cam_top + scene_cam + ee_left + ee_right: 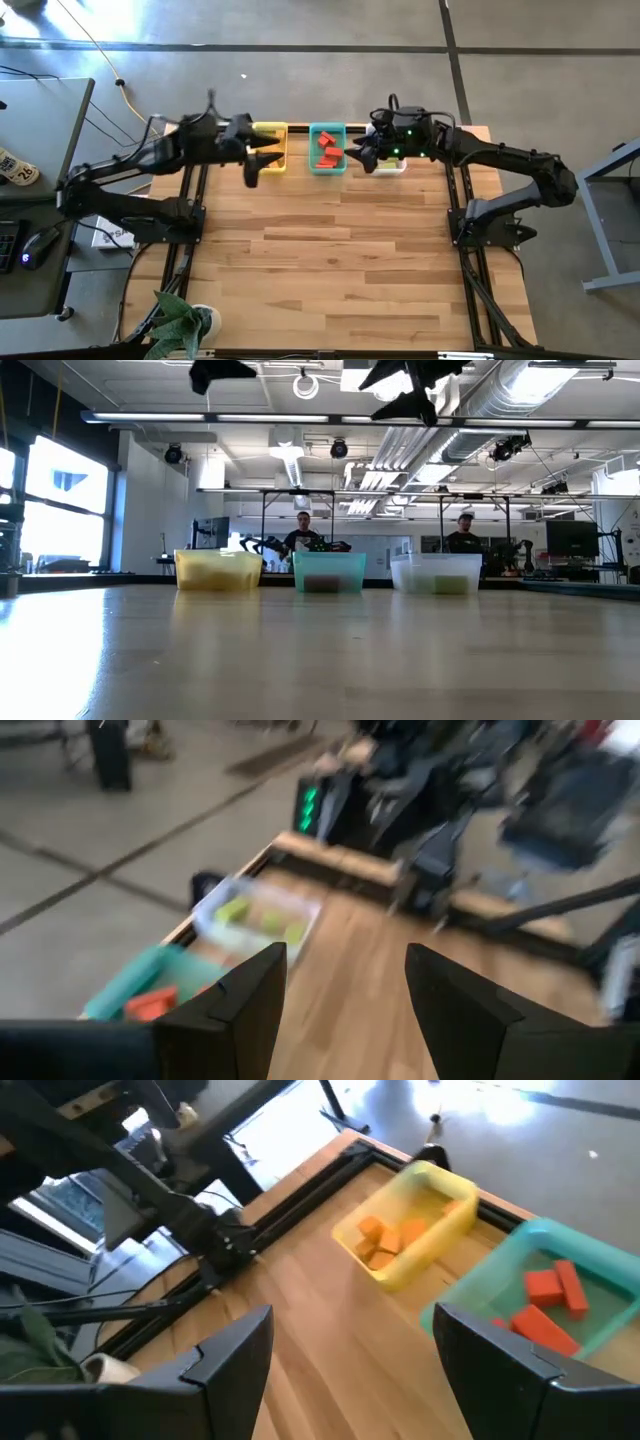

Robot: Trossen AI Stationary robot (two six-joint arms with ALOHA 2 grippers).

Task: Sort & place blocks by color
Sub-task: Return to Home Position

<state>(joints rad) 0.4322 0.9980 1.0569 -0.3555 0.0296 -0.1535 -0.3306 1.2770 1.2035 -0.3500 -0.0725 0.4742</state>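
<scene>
- Pale wooden planks form the surface (330, 270), and a green potted plant (183, 318) sits at its near left corner.
- From bases at either side, the dark left arm (140, 160) and the dark right arm (505, 160) stretch toward the far edge.
- Seen in the low view, both pincers hang high above the surface, well apart from everything on it.
- From above, the left pincer (258, 162) sits over the near side of the yellow rectangular plastic bin (218, 563); its two dark fingers (250, 1005) stand apart with nothing between them.
- The right pincer (362, 158) sits over the gap between the teal rectangular plastic bin (330, 563) and the clear rectangular plastic bin (437, 565); its fingers (235, 1355) are spread wide and hold nothing.
- All three bins stand in a row along the far edge, yellow to the left, teal in the middle, clear to the right, near one another without touching.
- Small solid orange blocks (385, 1240) lie inside the yellow bin.
- Small solid red blocks (328, 150) lie in the teal bin, at least one of them a bar.
- Small solid light green blocks (262, 918) lie in the clear bin.
- Past the far edge, the high view shows grey floor (300, 30).
- Farther off, the low view shows a large bright workroom with ceiling ducts (560, 400), where two persons (303, 540) are behind the bins.
</scene>
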